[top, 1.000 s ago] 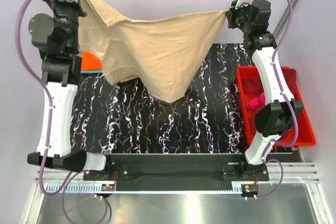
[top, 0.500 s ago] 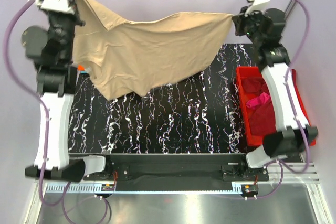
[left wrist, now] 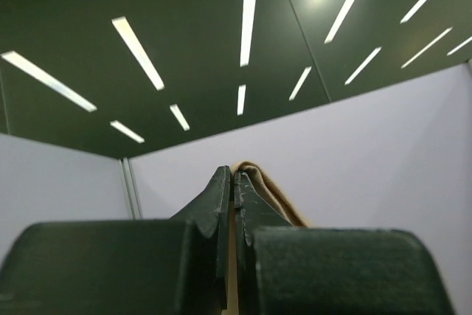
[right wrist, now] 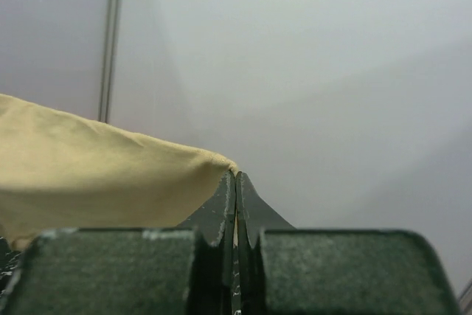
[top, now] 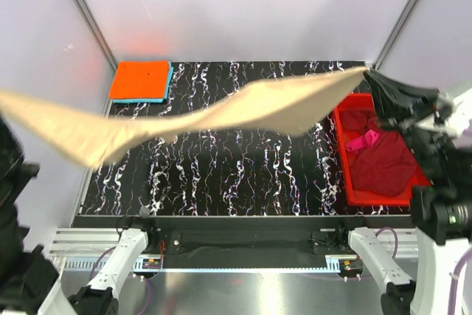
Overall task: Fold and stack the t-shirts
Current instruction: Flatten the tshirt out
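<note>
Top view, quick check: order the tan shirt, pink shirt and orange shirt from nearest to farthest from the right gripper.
1. The tan shirt: its corner is pinched in the right gripper, right side.
2. The pink shirt: in the red bin, right side.
3. The orange shirt: folded, far-left corner of the table.

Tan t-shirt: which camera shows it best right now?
Top external: the tan t-shirt shows almost whole, stretched in the air over the table. Left wrist shows only a scrap pinched in the left gripper; right wrist shows one corner in the right gripper.
</note>
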`<state>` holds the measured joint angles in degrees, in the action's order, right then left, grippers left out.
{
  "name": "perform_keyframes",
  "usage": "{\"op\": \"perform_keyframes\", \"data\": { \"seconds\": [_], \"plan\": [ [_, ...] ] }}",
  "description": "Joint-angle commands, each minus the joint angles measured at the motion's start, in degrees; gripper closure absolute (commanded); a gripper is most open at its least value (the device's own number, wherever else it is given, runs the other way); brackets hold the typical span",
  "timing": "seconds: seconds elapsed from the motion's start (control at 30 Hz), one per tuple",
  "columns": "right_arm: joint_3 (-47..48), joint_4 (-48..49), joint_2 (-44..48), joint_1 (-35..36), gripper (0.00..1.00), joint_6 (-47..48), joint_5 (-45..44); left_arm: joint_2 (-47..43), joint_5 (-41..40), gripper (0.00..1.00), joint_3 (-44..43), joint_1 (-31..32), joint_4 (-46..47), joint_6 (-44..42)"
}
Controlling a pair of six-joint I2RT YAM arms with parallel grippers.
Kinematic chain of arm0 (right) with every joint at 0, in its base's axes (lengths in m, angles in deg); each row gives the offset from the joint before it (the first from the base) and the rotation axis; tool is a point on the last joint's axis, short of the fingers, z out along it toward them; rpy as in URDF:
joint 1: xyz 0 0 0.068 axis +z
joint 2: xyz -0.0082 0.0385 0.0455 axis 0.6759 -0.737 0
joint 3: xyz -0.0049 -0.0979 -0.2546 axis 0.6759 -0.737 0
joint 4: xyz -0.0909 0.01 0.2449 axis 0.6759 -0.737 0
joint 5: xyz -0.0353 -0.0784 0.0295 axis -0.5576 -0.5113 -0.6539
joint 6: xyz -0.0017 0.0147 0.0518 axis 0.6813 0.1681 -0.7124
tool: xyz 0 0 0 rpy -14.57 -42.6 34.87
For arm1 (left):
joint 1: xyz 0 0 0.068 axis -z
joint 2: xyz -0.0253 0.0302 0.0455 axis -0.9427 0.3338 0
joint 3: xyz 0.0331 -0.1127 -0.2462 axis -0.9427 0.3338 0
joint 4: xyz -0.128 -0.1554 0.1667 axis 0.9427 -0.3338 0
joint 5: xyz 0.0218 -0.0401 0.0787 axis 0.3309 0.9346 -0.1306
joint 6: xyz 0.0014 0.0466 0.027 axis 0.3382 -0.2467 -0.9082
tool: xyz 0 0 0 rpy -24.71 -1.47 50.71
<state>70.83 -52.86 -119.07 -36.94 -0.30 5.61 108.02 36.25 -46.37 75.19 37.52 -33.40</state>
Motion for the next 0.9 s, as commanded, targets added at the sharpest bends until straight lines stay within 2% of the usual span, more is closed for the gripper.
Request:
{"op": "perform_keyframes", "data": {
  "seconds": [0.0, 0.17, 0.23, 0.33, 0.37, 0.43, 0.47, 0.57, 0.6, 0.63, 0.7, 0.77, 0.8, 0.87],
  "plan": [
    [-1.6, -3.2, 2.6, -0.2, 1.0, -0.9, 3.3, 0.6, 3.4, 1.0, -1.3, -0.1, -1.6, 1.3],
    [-4.3, -3.5, 2.4, -0.2, 1.0, -0.5, 2.7, 2.8, 3.9, 1.0, 1.2, 0.1, 1.0, 1.8],
    [-8.1, -1.6, 1.0, -0.2, 1.0, -0.4, 2.3, 4.7, 3.8, 1.0, 5.5, 0.1, 2.8, 1.5],
    [-15.2, 5.8, -2.3, -0.3, 1.0, -2.1, 2.3, 7.8, 3.9, 1.0, 13.0, 0.1, 4.3, -0.2],
    [-17.2, 8.2, -4.3, -0.2, 1.0, -2.2, 2.1, 8.4, 3.6, 1.0, 18.2, 0.1, 4.7, -0.3],
    [-22.1, 16.3, -10.1, -0.2, 1.0, -4.1, 0.0, 10.6, 3.4, 1.0, 24.3, 0.1, 11.9, -1.0],
    [-22.8, 16.9, -12.4, -0.2, 1.0, -4.1, 0.0, 11.6, 2.8, 1.0, 29.5, 0.1, 14.0, -1.0],
    [-27.0, 24.8, -21.6, -0.2, 1.0, -7.1, -1.6, 19.4, 2.3, 1.0, 35.0, 0.1, 19.3, -0.9],
    [-27.9, 26.6, -23.8, -0.2, 1.0, -7.7, -4.0, 24.7, 2.7, 1.0, 35.5, 0.1, 19.9, -0.5],
    [-30.3, 32.6, -26.1, -0.2, 1.0, -8.0, -4.8, 27.6, 2.9, 1.0, 35.9, 0.1, 20.5, -0.6],
    [-30.1, 35.4, -34.8, -0.2, 1.0, -7.3, -7.1, 36.3, 3.4, 1.0, 36.1, 0.1, 21.8, -0.3],
    [-23.5, 30.6, -44.6, -0.2, 1.0, -6.0, -8.0, 42.2, 3.5, 1.0, 34.5, 0.1, 23.2, 1.2],
    [-20.9, 28.6, -48.1, -0.2, 1.0, -5.2, -9.4, 48.3, 3.0, 1.0, 33.0, 0.1, 23.2, 1.8],
    [-13.3, 24.1, -57.0, -0.3, 1.0, -3.2, -9.8, 54.7, 2.7, 1.0, 25.5, 0.1, 19.5, 2.0]
  ]
}}
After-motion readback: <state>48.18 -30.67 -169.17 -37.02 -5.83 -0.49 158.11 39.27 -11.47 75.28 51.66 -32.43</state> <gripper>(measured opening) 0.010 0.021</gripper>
